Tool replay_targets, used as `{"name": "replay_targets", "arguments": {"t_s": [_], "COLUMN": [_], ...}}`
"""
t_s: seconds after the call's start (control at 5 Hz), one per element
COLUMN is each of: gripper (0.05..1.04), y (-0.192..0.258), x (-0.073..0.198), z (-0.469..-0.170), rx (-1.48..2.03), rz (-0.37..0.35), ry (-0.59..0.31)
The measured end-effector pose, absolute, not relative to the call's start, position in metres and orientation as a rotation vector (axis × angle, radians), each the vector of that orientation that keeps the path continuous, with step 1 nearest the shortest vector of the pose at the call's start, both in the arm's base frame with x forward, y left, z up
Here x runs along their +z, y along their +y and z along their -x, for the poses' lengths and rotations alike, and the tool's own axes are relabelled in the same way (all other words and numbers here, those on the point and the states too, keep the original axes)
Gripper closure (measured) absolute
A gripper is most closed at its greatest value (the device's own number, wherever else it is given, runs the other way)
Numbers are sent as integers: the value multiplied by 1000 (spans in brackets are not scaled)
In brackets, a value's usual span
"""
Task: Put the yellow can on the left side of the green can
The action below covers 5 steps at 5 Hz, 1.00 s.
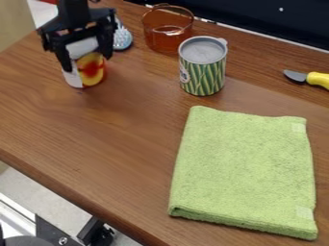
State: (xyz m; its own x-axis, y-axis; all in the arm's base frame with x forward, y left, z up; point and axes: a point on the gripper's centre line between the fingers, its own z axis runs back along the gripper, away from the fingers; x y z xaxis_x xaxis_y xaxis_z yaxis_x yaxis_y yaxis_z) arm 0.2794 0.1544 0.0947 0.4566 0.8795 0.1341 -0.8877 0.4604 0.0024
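Observation:
At the upper left, my gripper [87, 61] hangs down over the yellow can [93, 73], shut on it with one finger at each side. The can has red and yellow artwork beside a white panel, and the gripper covers much of its upper part. Whether its base touches the table cannot be told. To the right, a green can [204, 74] with a striped green and yellow pattern and a grey top stands upright on the wooden table, a gap away from the yellow can.
An amber transparent cup [168, 36] stands behind and between the cans. A light blue bristled brush [122, 38] lies just behind the gripper. A folded green towel [244, 170] covers the right front, and a yellow-handled knife [317, 79] lies at the right edge.

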Motion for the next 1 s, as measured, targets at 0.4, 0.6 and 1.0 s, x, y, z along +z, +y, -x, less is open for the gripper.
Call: {"name": "replay_targets", "arguments": {"t_s": [0.4, 0.6, 1.0], "gripper": [86, 86, 86], "y": [103, 71, 20], "x": [101, 109, 124], "z": [-263, -260, -277], "rx": [959, 869, 657], "rz": [-44, -32, -11], "ry": [-47, -71, -98]}}
